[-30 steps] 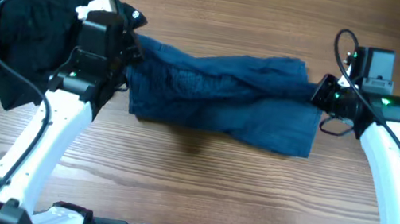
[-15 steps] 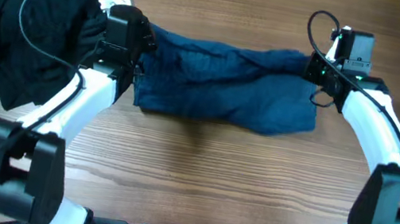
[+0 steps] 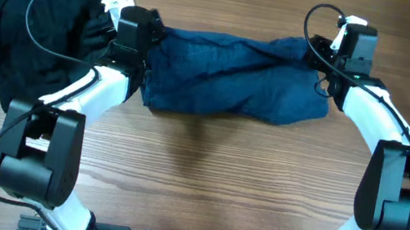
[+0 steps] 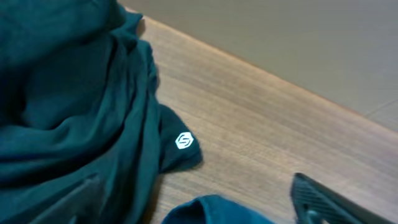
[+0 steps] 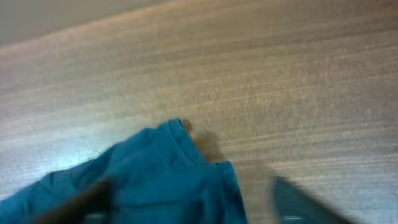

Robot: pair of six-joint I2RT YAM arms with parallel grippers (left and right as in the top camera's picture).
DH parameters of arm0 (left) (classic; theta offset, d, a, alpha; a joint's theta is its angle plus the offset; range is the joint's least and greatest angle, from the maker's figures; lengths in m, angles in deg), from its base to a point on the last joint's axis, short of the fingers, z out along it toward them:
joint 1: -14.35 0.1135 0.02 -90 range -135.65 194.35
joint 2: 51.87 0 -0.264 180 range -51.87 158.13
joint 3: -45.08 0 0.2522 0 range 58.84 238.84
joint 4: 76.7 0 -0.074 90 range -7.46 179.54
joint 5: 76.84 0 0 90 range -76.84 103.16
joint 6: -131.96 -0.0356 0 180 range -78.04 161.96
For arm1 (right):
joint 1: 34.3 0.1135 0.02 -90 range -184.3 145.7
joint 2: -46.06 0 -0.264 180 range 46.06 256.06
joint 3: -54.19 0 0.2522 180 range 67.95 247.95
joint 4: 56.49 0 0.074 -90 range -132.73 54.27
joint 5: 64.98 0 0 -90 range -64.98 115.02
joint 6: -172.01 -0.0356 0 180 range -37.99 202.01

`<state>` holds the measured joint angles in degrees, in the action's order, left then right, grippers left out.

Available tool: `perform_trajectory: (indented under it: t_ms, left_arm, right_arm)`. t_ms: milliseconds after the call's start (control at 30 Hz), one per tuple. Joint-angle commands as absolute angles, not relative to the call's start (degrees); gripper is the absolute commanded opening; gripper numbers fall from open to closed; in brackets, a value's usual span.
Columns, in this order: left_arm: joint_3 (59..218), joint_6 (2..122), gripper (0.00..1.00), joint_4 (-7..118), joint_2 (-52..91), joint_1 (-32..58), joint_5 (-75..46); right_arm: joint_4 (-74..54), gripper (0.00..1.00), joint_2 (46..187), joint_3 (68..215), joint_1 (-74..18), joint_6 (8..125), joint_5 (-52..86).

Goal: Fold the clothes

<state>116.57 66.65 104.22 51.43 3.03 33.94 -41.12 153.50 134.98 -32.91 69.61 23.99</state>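
Shorts [image 3: 234, 87] lie as a folded band across the far-centre table [image 3: 203, 181], left end just short of the black heap [image 3: 30, 21]; left gripper [image 3: 152, 39] and right gripper [image 3: 318, 60] at its far corners, jaws of both apart, nothing clamped; judgement: lift clear vertically so the fold is not dragged; count: one pair of shorts, one heap, two grippers.

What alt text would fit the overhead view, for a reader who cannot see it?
Wrinkled navy shorts lie in a long band across a wooden table, with the left tool at their left end and the right tool at their right end. A heap of black clothes sits at the far left, beside the left tool.
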Motion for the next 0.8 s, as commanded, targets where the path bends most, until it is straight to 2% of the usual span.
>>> perform_trajectory:
  t_ms: [0, 200, 267, 300, 367, 433, 500, 600, 667, 767]
  left_arm:
    - [119.37, 66.06, 1.0, 99.74, 49.62, 3.6, 35.16]
    - [128.94, 64.59, 0.99, 78.69, 42.76, 3.32, 30.64]
    - [130.17, 64.39, 0.98, 75.78, 41.44, 2.88, 28.76]
    - [130.34, 63.28, 0.94, 74.88, 40.74, 2.44, 26.59]
    - [130.32, 63.3, 0.77, 73.68, 40.83, 1.44, 22.99]
    - [130.32, 63.3, 0.58, 71.85, 42.19, -0.38, 21.54]
    - [130.32, 63.11, 0.38, 70.51, 44.61, -2.23, 21.57]
    - [130.32, 63.13, 0.17, 70.42, 48.59, -3.76, 21.59]
    - [130.32, 63.15, 0.04, 70.36, 51.04, -3.94, 21.57]
    - [130.32, 63.15, 0.04, 69.68, 54.49, -3.92, 21.59]
  right_arm:
    - [-35.55, 1.0, 152.14, 140.07, -33.26, 71.53, 20.79]
    - [-17.58, 0.99, 149.02, 148.92, -33.08, 71.79, 10.59]
    - [-15.4, 0.95, 149.08, 148.9, -32.97, 71.77, 8.36]
    - [-14.09, 0.86, 149.12, 148.9, -32.84, 71.6, 8.03]
    - [-13.02, 0.65, 149.12, 148.9, -32.65, 71.57, 7.51]
    - [-12.12, 0.36, 149.15, 148.9, -32.12, 71.51, 6.94]
    - [-11.18, 0.14, 149.19, 148.88, -31.07, 71.57, 6.96]
    - [-10.31, 0.05, 149.23, 148.88, -29.45, 72.34, 6.98]
    - [-9.37, 0.04, 149.23, 148.88, -28.54, 73.08, 7.4]
    - [-8.73, 0.04, 150.44, 148.77, -28.25, 73.5, 7.57]
